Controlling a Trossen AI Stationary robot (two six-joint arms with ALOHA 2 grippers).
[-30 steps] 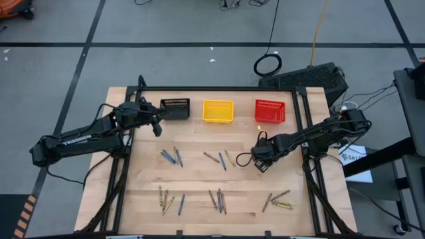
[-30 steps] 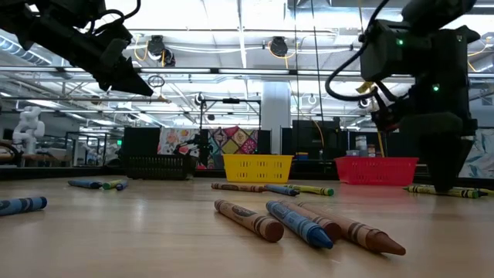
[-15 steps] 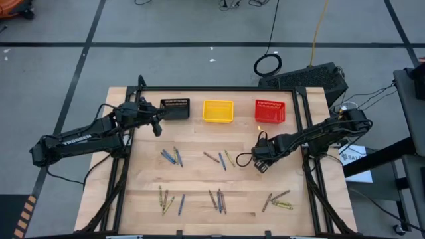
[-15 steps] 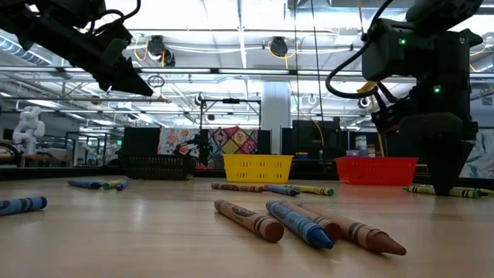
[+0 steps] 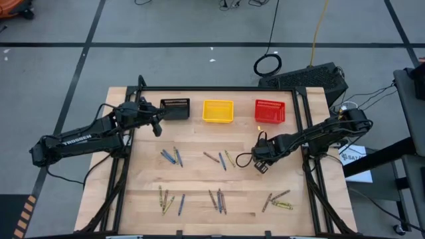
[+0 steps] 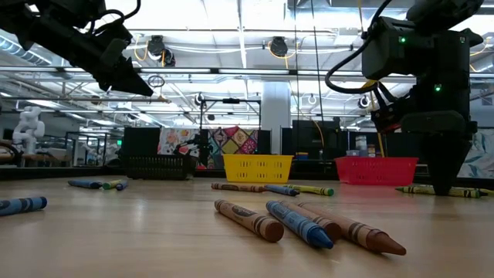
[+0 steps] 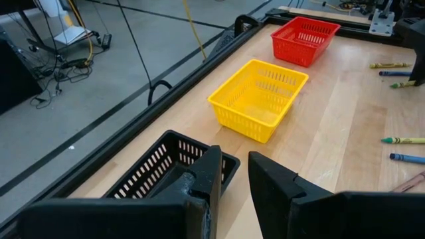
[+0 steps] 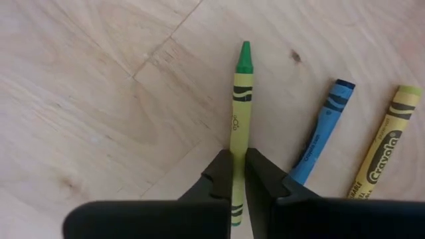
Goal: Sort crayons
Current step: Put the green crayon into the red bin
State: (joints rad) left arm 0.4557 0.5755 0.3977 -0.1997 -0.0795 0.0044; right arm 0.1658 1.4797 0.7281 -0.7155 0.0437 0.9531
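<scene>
Baskets stand in a row at the far edge of the surface [image 5: 199, 192]: three of them, one black basket [image 5: 175, 108], one yellow basket [image 5: 218, 111] and one red basket [image 5: 269, 112]. Taking the yellow basket as landmark, the crayons [image 5: 219, 199] lie scattered nearer than it in about five loose groups, and none is inside a basket. The right gripper [image 8: 239, 174], nearer than the red basket, is now closed on a green crayon [image 8: 240, 113]; one second ago its fingers were apart. A blue crayon [image 8: 322, 129] and a yellow crayon [image 8: 384, 149] lie just beside the green one. The left gripper [image 7: 234, 174] hangs over the black basket, slightly parted, holding nothing, unchanged.
</scene>
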